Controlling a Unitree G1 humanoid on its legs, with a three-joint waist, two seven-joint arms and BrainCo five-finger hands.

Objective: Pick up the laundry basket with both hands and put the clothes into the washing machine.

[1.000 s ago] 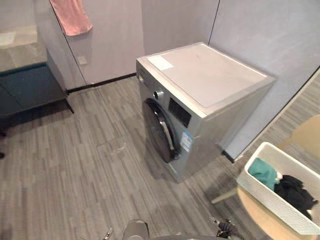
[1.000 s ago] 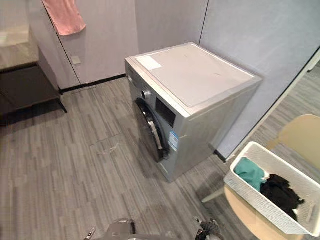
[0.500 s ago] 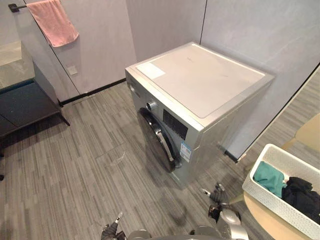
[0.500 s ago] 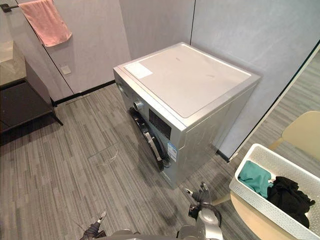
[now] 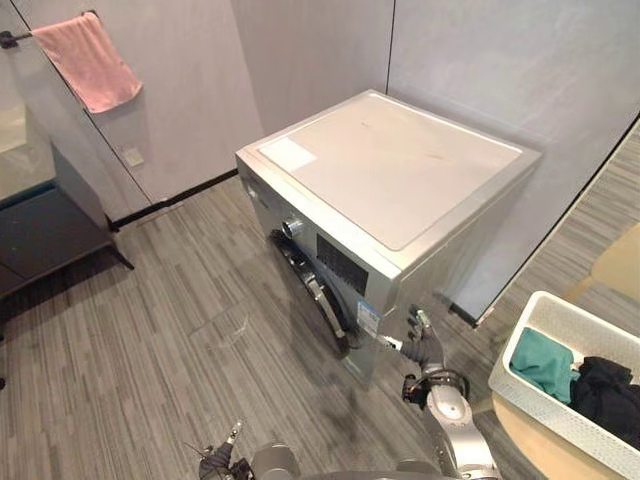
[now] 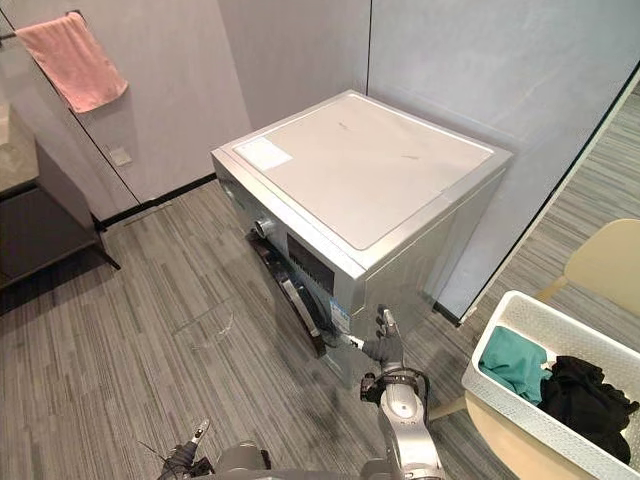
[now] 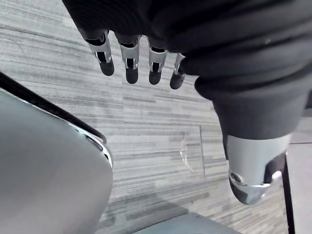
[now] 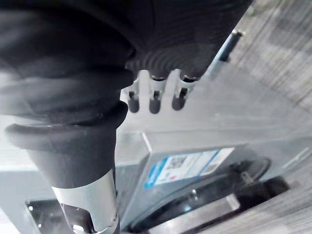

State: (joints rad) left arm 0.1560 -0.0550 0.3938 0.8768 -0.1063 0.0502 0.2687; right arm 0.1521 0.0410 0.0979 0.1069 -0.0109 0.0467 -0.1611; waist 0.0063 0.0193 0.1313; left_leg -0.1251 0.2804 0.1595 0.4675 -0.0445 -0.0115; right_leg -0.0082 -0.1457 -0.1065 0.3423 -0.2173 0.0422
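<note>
Right hand (image 5: 424, 346) risen beside washing machine (image 5: 400, 170) — fingers slack; left hand (image 7: 161, 24), wrist view — fingers straight

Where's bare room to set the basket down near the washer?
Bare: the washing machine top, and the floor between its door and the dark cabinet. Tight: the gap between machine and laundry basket, where the right hand is.

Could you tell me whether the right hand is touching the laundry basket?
Apart. The right eye view shows a strip of floor between the right hand and the laundry basket.
</note>
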